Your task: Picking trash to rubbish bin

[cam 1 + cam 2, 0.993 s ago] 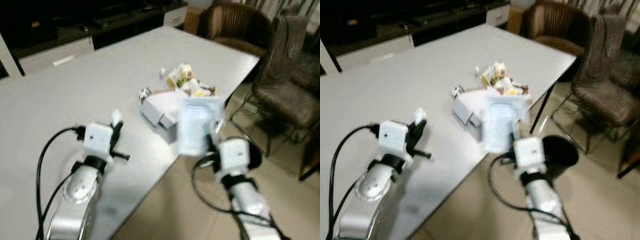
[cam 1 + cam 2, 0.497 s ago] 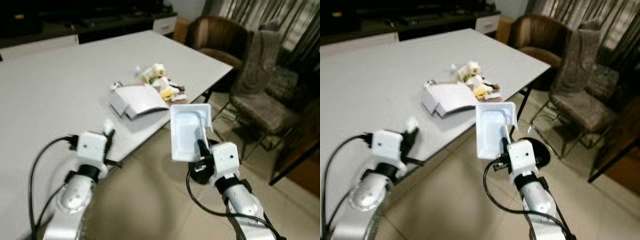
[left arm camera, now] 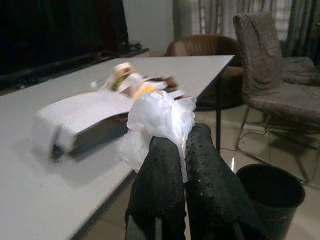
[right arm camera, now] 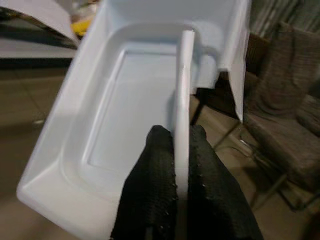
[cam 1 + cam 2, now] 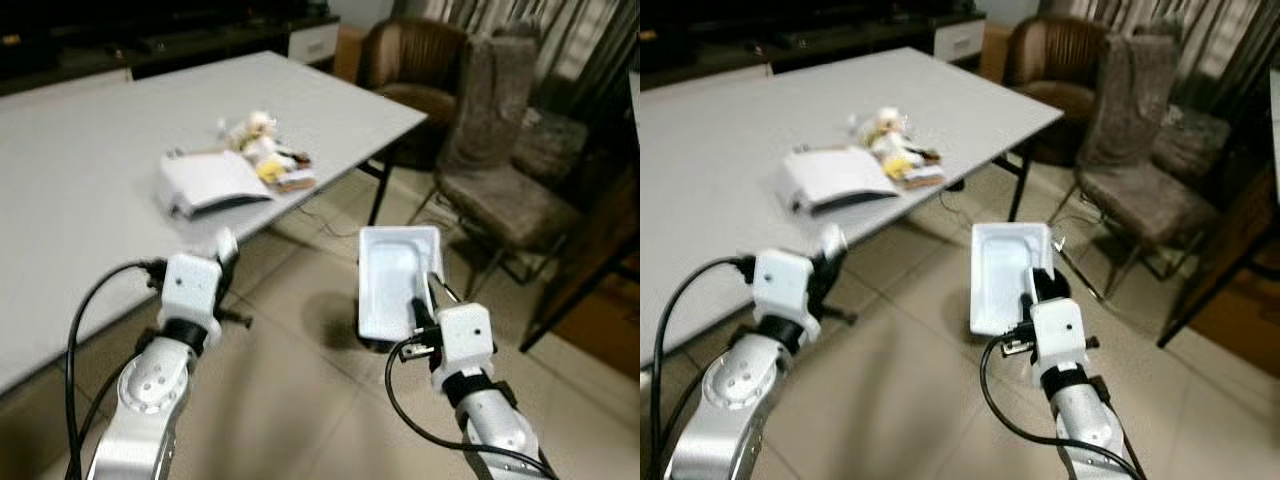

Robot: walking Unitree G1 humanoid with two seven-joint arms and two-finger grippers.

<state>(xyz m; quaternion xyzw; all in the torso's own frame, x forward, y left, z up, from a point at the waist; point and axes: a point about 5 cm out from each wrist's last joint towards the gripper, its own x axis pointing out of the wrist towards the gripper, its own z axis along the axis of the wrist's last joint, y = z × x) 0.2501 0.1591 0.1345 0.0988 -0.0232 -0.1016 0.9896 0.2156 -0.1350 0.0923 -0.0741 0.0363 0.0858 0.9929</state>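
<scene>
My right gripper (image 5: 418, 308) is shut on the rim of a white plastic tray (image 5: 395, 275), held upright over the tiled floor; the right wrist view shows the tray (image 4: 120, 105) pinched between both fingers (image 4: 155, 165). My left gripper (image 5: 228, 262) is shut on a crumpled white wrapper (image 3: 161, 116) near the table edge. A black rubbish bin (image 3: 270, 192) stands on the floor beyond the table in the left wrist view. More trash stays on the white table (image 5: 90, 170): a white box (image 5: 210, 180) and a heap of coloured wrappers (image 5: 258, 148).
A grey fabric chair (image 5: 505, 190) and a brown armchair (image 5: 412, 62) stand to the right of the table. A dark wooden piece (image 5: 590, 260) is at the far right. Open tiled floor (image 5: 300, 420) lies between my arms.
The view has swung right, away from the table. My right gripper has carried the tray off the table edge and now holds it over the floor. The left gripper keeps its wrapper.
</scene>
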